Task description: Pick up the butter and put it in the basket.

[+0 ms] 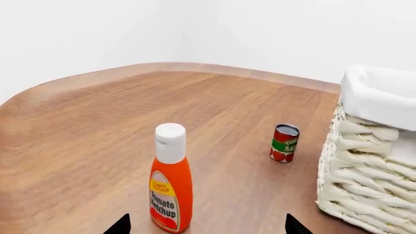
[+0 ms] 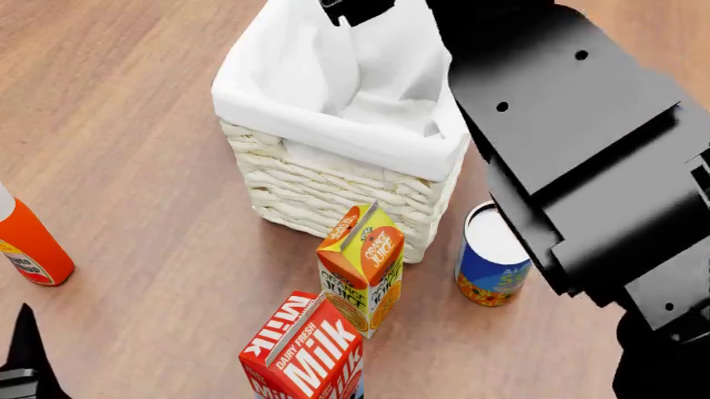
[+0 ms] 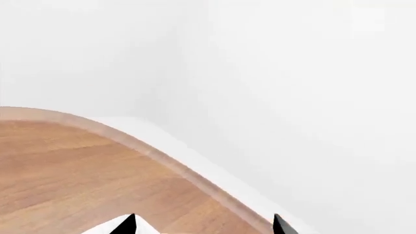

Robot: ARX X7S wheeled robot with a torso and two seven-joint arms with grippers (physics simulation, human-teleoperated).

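The butter shows in no view. The cream wicker basket (image 2: 332,187) with its white liner stands at the middle of the wooden table and also shows in the left wrist view (image 1: 364,165). My right arm reaches over the basket, and its gripper (image 3: 204,226) hangs above the far rim. Its fingertips are wide apart with nothing between them, and a bit of white liner shows below. My left gripper (image 1: 208,226) is open and empty, low at the table's left, facing a ketchup bottle and the basket's side. It shows at the lower left of the head view (image 2: 22,362).
A ketchup bottle (image 1: 171,180) stands just ahead of the left gripper and shows in the head view (image 2: 28,241). A tomato sauce can (image 1: 285,143) is beyond it. An orange juice carton (image 2: 361,266), a milk carton (image 2: 305,353) and a blue can (image 2: 494,258) stand before the basket.
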